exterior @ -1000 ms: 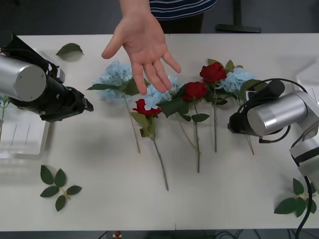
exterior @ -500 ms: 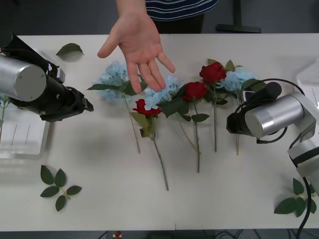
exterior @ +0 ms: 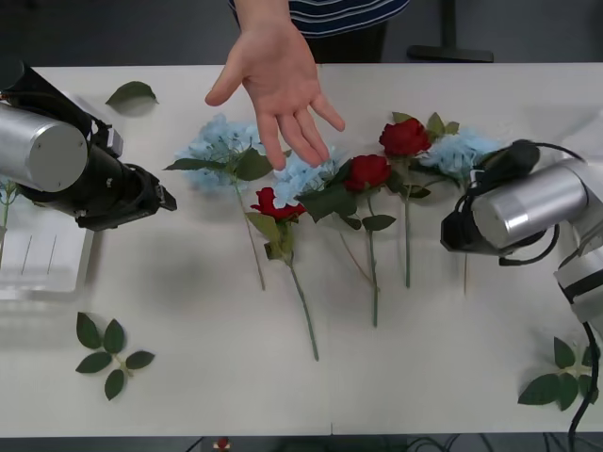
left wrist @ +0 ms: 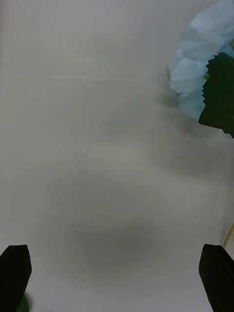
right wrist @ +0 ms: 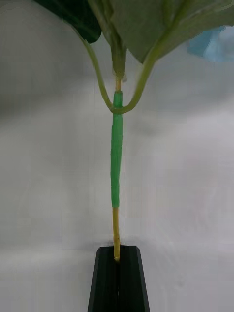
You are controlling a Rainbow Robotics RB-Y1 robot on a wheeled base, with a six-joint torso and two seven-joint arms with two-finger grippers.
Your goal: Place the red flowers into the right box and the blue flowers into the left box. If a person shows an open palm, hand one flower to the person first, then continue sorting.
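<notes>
right hand (right wrist: 117, 273) pinches the rightmost blue flower's stem (right wrist: 116, 165) on the tabletop (exterior: 188, 311); left hand (left wrist: 117, 273) hangs wide by the left box (exterior: 47, 273).

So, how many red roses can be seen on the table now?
3. One rose lies left of the middle, below the person's open hand. One lies at the middle. One lies farther back, to its right. None seems hidden.

Flowers (exterior: 367, 174): lying in a row across the table (exterior: 424, 377) middle.
Person's hand (exterior: 278, 80): above the row's left half.
Left gripper (exterior: 160, 198): left of the row.
Left box (exterior: 42, 264): at the table's left edge.
Right gripper (right wrist: 117, 265): right of the row, on 1 stem (right wrist: 116, 161).
</notes>
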